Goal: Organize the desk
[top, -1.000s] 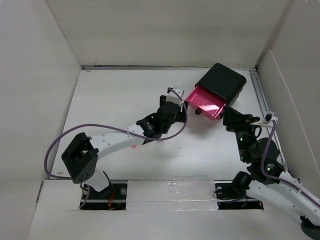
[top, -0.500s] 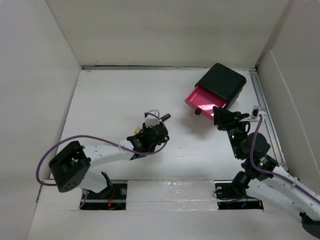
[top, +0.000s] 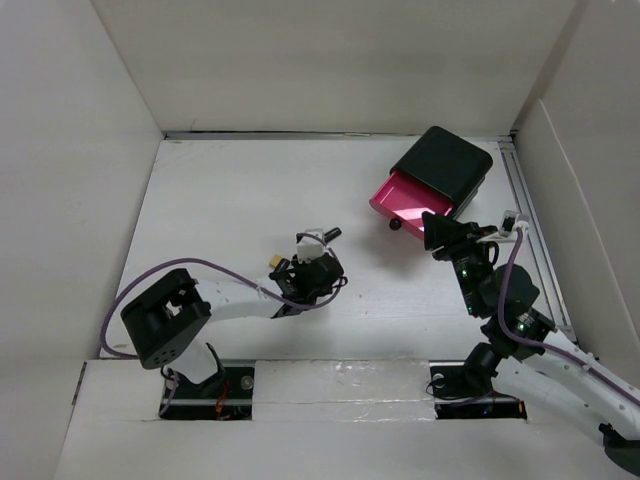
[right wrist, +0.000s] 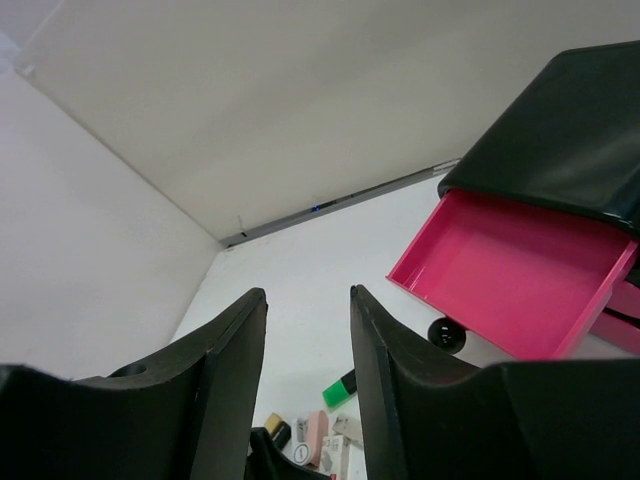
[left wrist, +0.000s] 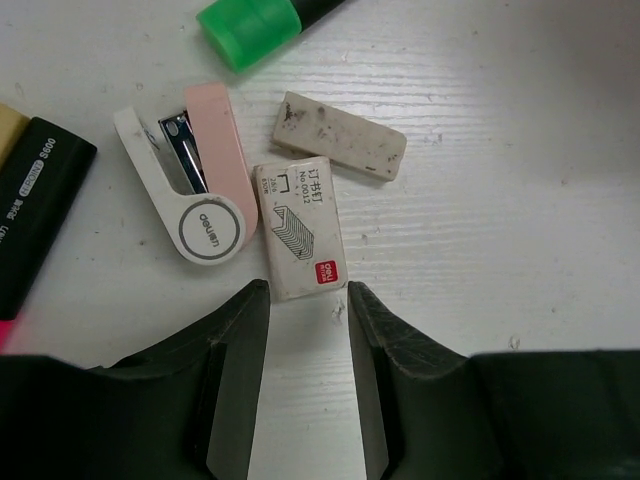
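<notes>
The desk (top: 220,200) is the wide white tabletop. My left gripper (top: 312,262) hangs low over a small cluster of stationery near the middle. In the left wrist view it (left wrist: 307,295) is open and empty. A white staple box (left wrist: 300,228) lies just beyond its fingertips. Beside the box are a pink and white stapler (left wrist: 195,175), a dirty eraser (left wrist: 338,135), a green highlighter (left wrist: 250,25) and a black marker (left wrist: 30,215). My right gripper (top: 445,235) is open and empty, raised near the open pink drawer (top: 405,205); in its own view it (right wrist: 306,295) points across the desk.
A black box (top: 447,168) with pink drawers stands at the back right, one drawer pulled out. A small black knob is fixed to the front of the drawer. White wall panels (top: 70,150) enclose the desk on the left, back and right.
My left arm has pulled back from the pink drawer towards the near middle and now hangs over the stationery cluster. My right gripper has shifted slightly left, closer to the drawer.
</notes>
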You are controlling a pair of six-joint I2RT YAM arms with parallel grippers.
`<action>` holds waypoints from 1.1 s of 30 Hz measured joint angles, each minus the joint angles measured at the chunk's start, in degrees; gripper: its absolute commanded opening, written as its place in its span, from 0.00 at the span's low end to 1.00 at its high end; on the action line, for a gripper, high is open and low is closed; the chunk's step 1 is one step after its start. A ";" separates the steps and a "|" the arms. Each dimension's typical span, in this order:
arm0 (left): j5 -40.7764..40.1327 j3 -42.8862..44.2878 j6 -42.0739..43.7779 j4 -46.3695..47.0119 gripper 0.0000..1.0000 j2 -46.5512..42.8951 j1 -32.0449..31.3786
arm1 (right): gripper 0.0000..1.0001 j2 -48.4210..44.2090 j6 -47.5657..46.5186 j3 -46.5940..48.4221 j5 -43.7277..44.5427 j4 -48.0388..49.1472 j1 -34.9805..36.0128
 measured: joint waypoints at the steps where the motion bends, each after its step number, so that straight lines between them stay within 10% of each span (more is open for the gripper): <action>1: -0.04 0.24 -0.20 -0.04 0.35 0.81 0.00 | 0.45 0.02 0.00 0.00 -0.13 0.04 0.00; 9: -0.98 3.34 -0.11 -0.13 0.40 6.95 0.00 | 0.46 1.20 -0.02 0.02 -0.98 0.09 0.00; 20: -2.29 4.94 -0.33 -0.04 0.12 8.85 0.00 | 0.46 1.42 -0.22 0.02 -1.03 0.33 0.00; 33: -4.04 10.16 4.48 -2.54 0.16 -5.51 -4.94 | 0.46 2.93 -0.44 0.02 -0.98 0.39 0.00</action>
